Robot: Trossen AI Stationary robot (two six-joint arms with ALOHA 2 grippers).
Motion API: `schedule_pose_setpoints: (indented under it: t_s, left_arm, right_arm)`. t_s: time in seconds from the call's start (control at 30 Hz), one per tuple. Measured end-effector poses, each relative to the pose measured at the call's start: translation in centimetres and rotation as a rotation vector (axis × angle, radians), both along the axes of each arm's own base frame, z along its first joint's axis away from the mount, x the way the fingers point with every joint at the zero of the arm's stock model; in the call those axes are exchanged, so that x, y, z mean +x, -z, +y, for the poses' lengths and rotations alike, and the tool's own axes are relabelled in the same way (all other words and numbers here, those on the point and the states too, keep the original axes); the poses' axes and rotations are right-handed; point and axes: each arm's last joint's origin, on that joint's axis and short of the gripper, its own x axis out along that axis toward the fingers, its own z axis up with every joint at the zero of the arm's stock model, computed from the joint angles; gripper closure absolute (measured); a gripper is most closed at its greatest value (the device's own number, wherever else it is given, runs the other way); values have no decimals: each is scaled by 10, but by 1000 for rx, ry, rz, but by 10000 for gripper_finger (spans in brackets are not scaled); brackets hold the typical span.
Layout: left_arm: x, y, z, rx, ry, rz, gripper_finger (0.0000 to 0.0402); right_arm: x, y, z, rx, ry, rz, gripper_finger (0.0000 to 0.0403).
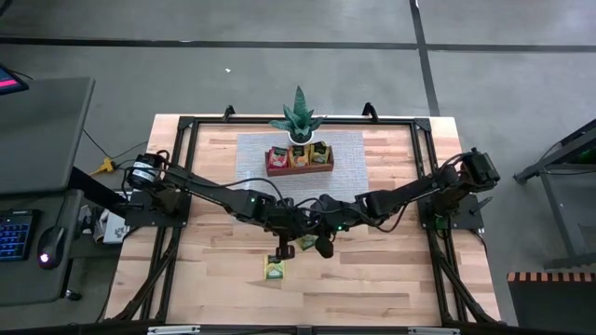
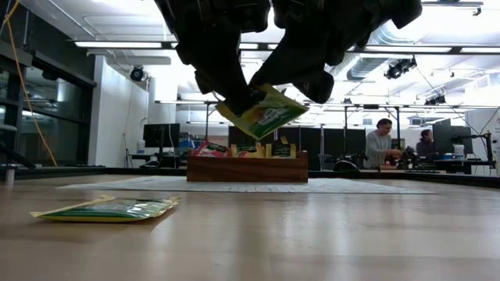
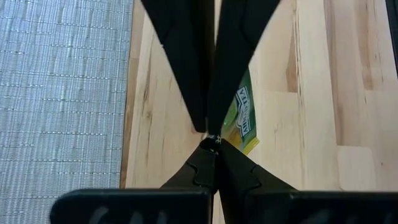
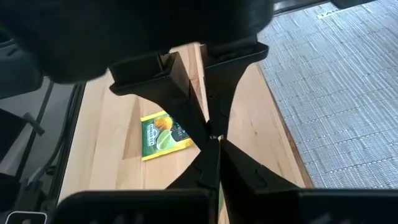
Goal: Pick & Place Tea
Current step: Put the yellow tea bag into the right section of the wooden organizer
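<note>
My left gripper (image 2: 238, 105) and right gripper (image 2: 312, 86) meet above the middle of the table (image 1: 223, 279). Between them, a green-and-yellow tea packet (image 2: 266, 115) hangs tilted in the air. My left gripper (image 3: 211, 134) is shut on it. My right gripper (image 4: 211, 138) is shut right beside its upper edge; whether it touches, I cannot tell. A second green packet (image 1: 275, 270) lies flat on the wood near the front, also in the low view (image 2: 105, 209). A yellow-green packet (image 3: 245, 115) shows past my left fingers. The wooden tray (image 1: 300, 158), which holds more packets, stands on the grey mat. My left gripper pinches the tea packet's left end (image 2: 248, 121) between its two fingers, which come from above and point down. The packet is lifted clear of the table and tilts, with its free end toward the table's right.
A spiky green potted plant (image 1: 299, 119) stands just behind the tray at the far side. The grey mat (image 1: 251, 177) lies under the tray. Black frame rails (image 1: 186, 126) run round the table's edges. Bare wood lies open at the near side. People sit at desks beyond the table.
</note>
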Motion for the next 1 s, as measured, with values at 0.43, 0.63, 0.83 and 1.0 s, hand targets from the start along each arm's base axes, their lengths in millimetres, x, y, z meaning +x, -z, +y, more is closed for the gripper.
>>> schedule_pose_setpoints:
  t_s: [0.43,0.63,0.83,1.0]
  left_arm:
    - [0,0,-1,-35,-5,6,401]
    - [0,0,0,-26,-12,4,383]
    - [0,-1,1,-5,-31,-4,311]
    - [-2,1,2,8,-43,20,245]
  right_arm:
    - [0,0,0,-6,-17,-1,402]
    - [0,0,0,-5,-17,1,402]
    - [0,1,1,-7,-13,4,403]
    - [-1,2,0,-20,9,12,403]
